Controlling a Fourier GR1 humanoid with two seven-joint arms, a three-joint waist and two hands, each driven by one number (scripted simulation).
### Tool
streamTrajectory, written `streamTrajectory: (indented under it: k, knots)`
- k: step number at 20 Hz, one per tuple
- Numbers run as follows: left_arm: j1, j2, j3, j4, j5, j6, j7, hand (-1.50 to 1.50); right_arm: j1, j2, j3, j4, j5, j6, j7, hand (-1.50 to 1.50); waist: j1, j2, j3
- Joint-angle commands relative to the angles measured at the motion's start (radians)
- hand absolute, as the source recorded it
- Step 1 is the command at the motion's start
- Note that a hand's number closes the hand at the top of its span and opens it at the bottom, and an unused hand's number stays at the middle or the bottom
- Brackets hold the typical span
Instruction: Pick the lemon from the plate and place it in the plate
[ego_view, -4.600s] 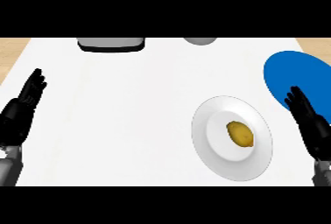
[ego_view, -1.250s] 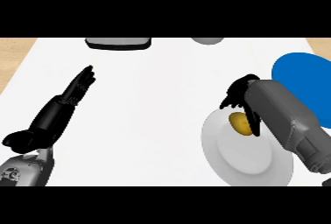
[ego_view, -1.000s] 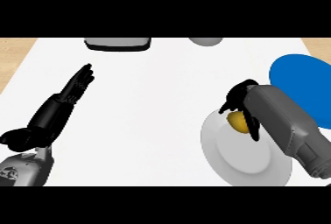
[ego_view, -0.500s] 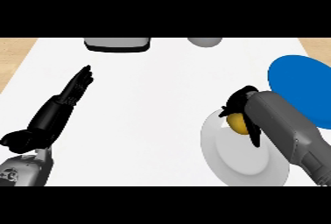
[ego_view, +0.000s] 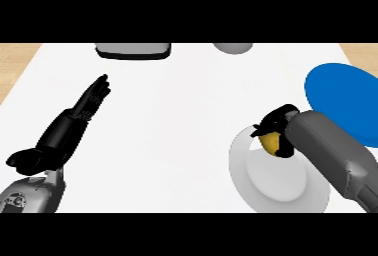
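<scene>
Yellow marks the lemon (ego_view: 272, 142), which you find at the upper rim of the white plate (ego_view: 273, 185), with the black fingers of your right hand (ego_view: 275, 123) curled over and around it; whether it is clear of the plate's surface cannot be told. Just beyond and to the right of the white plate lies the blue plate (ego_view: 343, 100). Your left hand (ego_view: 90, 101) lies well apart at the left of the white counter (ego_view: 184, 100), fingers straight and holding nothing.
</scene>
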Motion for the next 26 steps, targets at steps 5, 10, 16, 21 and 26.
streamTrajectory:
  k: [5, 10, 16, 21, 26]
  knots:
    - [0.008, -0.004, 0.015, 0.01, 0.003, -0.016, -0.015, 0.0, -0.005, 0.094, -0.114, 0.106, 0.013, -0.165, 0.124, 1.5, 0.002, 0.028, 0.023]
    - [0.018, 0.008, 0.019, 0.01, -0.001, -0.009, -0.002, 0.0, -0.116, -0.011, -0.269, 0.15, 0.061, -0.58, 0.422, 1.5, -0.024, 0.003, 0.02]
    - [0.01, 0.001, 0.01, 0.009, 0.008, -0.021, -0.005, 0.0, -0.223, 0.115, -0.322, 0.126, 0.158, -1.017, 0.81, 1.5, 0.012, 0.014, 0.02]
    - [-0.008, 0.012, 0.031, 0.036, 0.009, -0.032, -0.042, 0.0, -0.305, 0.28, -0.28, 0.121, 0.298, -1.272, 1.128, 1.5, 0.022, 0.029, 0.02]
    - [-0.015, 0.008, 0.03, 0.029, -0.012, -0.014, -0.012, 0.0, -0.378, 0.34, -0.261, 0.13, 0.414, -1.315, 1.308, 1.5, 0.001, 0.022, 0.021]
